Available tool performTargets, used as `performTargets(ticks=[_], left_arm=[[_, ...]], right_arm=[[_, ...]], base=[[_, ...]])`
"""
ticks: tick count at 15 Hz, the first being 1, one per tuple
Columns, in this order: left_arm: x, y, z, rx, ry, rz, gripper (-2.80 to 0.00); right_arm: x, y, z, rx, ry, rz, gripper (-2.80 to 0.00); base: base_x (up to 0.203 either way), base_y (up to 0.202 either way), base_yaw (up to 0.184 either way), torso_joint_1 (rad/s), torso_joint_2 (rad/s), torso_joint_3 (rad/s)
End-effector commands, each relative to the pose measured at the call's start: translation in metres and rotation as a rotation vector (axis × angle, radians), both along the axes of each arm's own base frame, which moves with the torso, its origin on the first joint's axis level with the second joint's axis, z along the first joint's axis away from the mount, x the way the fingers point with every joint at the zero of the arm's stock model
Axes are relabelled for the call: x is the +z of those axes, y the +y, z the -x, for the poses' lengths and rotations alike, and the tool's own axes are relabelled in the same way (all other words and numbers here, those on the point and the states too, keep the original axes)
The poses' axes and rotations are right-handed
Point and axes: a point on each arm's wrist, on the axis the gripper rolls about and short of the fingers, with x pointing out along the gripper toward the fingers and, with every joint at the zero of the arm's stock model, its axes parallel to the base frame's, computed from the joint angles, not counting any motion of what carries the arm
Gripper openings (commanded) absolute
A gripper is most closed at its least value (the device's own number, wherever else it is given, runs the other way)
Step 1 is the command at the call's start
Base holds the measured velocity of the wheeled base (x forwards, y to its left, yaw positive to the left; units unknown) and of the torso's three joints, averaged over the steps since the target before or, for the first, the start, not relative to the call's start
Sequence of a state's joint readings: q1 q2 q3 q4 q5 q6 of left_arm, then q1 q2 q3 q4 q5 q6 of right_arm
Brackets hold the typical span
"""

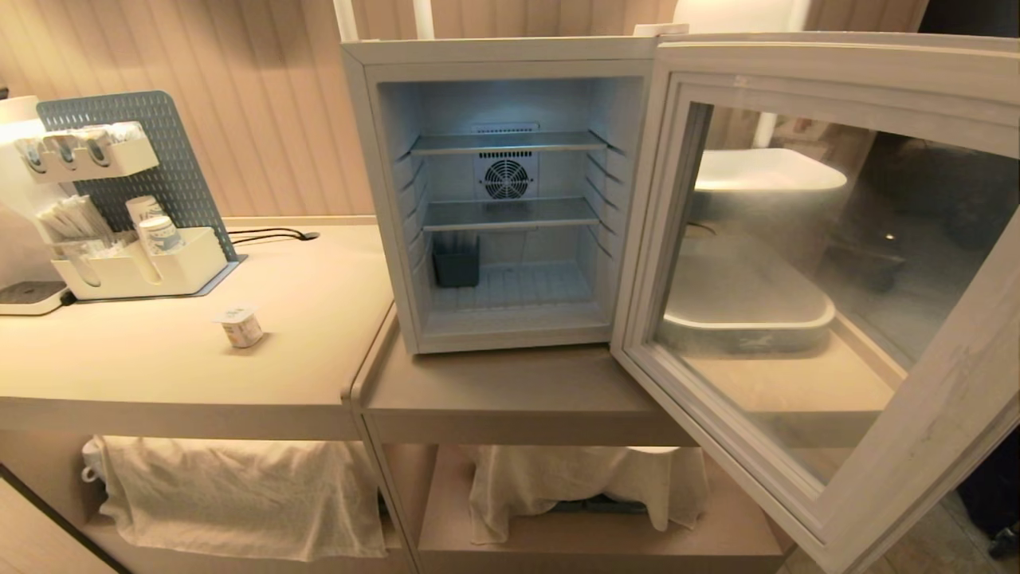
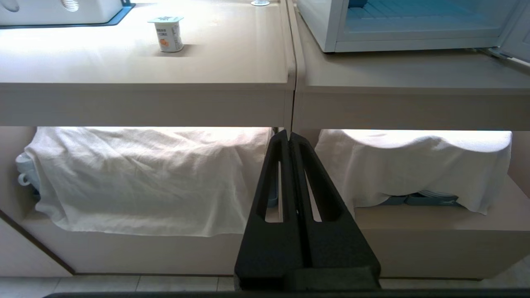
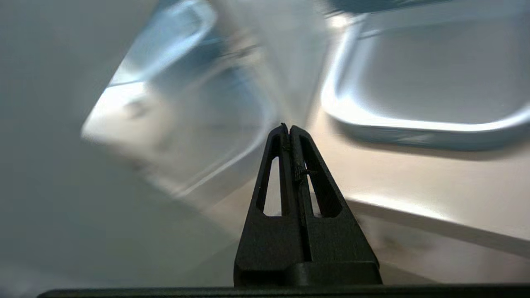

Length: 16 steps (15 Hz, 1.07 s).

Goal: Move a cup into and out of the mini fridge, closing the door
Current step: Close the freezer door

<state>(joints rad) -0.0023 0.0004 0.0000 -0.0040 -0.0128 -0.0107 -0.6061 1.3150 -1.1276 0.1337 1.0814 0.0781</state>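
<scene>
While the door (image 1: 821,295) of the mini fridge (image 1: 510,191) is swung wide open toward four o'clock in the head view, the cup (image 1: 240,326) is seen standing upright on the beige counter (image 1: 159,367), outside the fridge, at about eight o'clock from it and well apart. Two glass shelves and a dark bin (image 1: 456,261) on the fridge floor are shown inside. A white organiser tray (image 1: 135,271) with paper cups is set at ten o'clock from the cup. Neither arm is caught by the head view. The left gripper (image 2: 289,134) is held low before the cloth-draped lower shelf (image 2: 136,178), its fingers pressed together on nothing. The right gripper (image 3: 288,127) is likewise pressed together and empty, with a blurred white basin (image 3: 426,78) beyond it.
</scene>
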Motion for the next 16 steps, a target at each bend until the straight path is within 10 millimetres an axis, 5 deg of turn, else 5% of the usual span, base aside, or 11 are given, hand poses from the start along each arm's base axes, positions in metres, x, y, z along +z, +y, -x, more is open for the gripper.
performTargets(ticks=[1, 5, 13, 16], left_arm=[[0.000, 0.000, 0.000, 0.001, -0.003, 0.000, -2.80], [0.000, 0.000, 0.000, 0.001, -0.003, 0.000, -2.80], [0.000, 0.000, 0.000, 0.001, -0.003, 0.000, -2.80], [0.000, 0.000, 0.000, 0.001, -0.003, 0.000, -2.80]], right_arm=[[-0.030, -0.020, -0.006, 0.346, -0.042, -0.161, -2.80], [-0.034, 0.033, 0.015, 0.526, -0.112, -0.083, -2.80], [-0.004, 0.115, 0.057, 0.988, -0.101, -0.113, -2.80], [0.002, 0.160, 0.053, 0.940, -0.050, -0.107, -2.80]], base=[[0.000, 0.000, 0.000, 0.000, 0.00, 0.000], [0.000, 0.000, 0.000, 0.000, 0.00, 0.000], [0.000, 0.000, 0.000, 0.000, 0.00, 0.000], [0.000, 0.000, 0.000, 0.000, 0.00, 0.000]])
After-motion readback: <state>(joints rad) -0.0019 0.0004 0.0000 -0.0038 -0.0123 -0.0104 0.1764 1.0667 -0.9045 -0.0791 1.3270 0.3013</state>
